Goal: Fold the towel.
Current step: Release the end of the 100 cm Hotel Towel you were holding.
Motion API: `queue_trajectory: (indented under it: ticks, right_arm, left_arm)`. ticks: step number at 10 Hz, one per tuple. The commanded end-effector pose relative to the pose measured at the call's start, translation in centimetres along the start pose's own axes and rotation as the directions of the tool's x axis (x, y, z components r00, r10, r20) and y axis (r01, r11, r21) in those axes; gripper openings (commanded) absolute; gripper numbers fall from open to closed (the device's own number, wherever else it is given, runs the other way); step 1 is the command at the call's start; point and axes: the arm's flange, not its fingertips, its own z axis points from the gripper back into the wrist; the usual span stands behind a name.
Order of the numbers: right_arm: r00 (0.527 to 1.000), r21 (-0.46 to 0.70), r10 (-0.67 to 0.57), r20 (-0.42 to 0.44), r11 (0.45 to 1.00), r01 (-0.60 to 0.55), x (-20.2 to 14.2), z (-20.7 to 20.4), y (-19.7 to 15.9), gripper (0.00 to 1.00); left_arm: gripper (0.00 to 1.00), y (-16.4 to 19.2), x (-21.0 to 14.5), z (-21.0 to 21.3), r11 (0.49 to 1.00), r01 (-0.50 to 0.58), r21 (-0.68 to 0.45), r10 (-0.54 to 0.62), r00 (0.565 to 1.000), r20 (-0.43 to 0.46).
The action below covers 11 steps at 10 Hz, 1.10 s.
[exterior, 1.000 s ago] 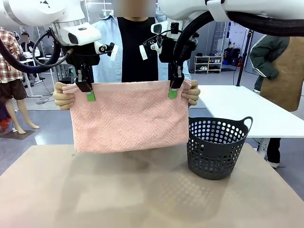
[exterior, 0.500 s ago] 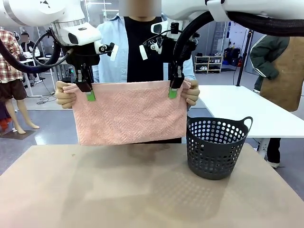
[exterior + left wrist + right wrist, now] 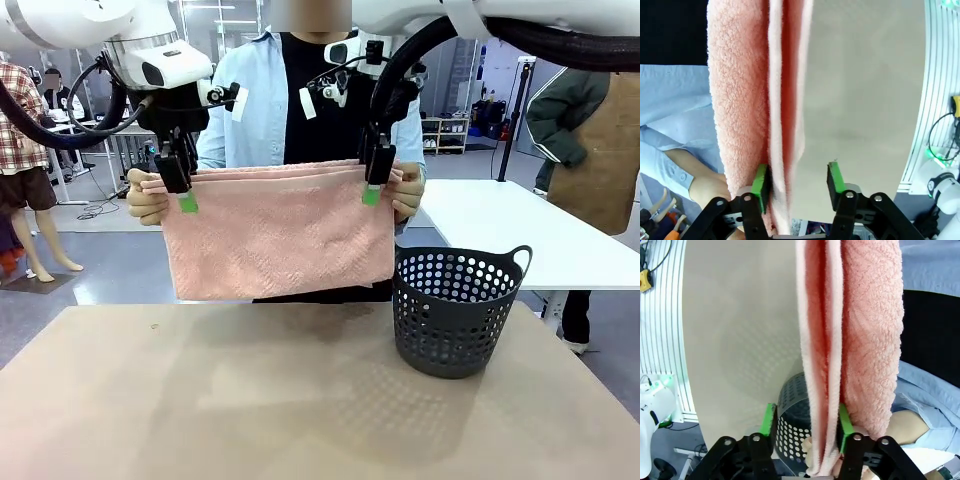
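Bright even light; the towel (image 3: 275, 235) casts a soft shadow on the table (image 3: 200, 400); wrist-view edges curve.

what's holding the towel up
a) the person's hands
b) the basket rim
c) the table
A: one hand grips a top corner of the towel and the other hand grips the opposite corner; the towel hangs clear of the table, beside the basket.
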Motion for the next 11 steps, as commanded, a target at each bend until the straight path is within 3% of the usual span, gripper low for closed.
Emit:
queue_trajectory:
  ticks: [1, 2, 3, 4, 6, 8, 11]
  right_arm:
    - [0.999, 0.015, -0.032, 0.020, 0.999, 0.032, 0.1, 1.1, 0.2, 1.00]
    - [0.999, 0.005, -0.030, 0.021, 1.000, 0.030, 0.2, 1.7, 0.3, 0.83]
    - [0.999, -0.006, -0.029, 0.024, 1.000, 0.029, 0.2, 2.1, 0.4, 0.92]
    - [0.999, -0.019, -0.028, 0.026, 0.999, 0.029, 0.1, 2.6, 0.5, 1.00]
    - [0.998, -0.055, -0.046, 0.045, 0.997, 0.049, -0.2, 3.8, 0.5, 1.00]
    - [0.980, -0.057, -0.156, 0.126, 0.985, 0.164, -2.1, 5.6, 1.2, 1.00]
    - [0.899, -0.025, -0.319, 0.299, 0.940, 0.341, -9.0, 8.8, 4.3, 1.00]
  left_arm:
    - [1.00, 0.3, -0.1, 0.8, 0.999, -0.009, -0.031, 0.010, 1.000, 0.021]
    - [0.94, 0.1, -0.2, 1.4, 1.000, -0.005, -0.028, 0.006, 1.000, 0.025]
    - [1.00, 0.1, -0.3, 1.8, 1.000, -0.006, -0.019, 0.007, 1.000, 0.027]
    - [1.00, 0.0, -0.5, 2.3, 1.000, -0.012, -0.009, 0.013, 0.999, 0.032]
    - [1.00, 0.1, -0.7, 3.0, 0.999, -0.034, 0.014, 0.033, 0.998, 0.047]
    - [1.00, 0.0, -2.7, 5.0, 0.991, -0.129, 0.030, 0.123, 0.977, 0.172]
    - [1.00, -3.5, -9.2, 10.2, 0.971, -0.236, 0.022, 0.208, 0.892, 0.402]
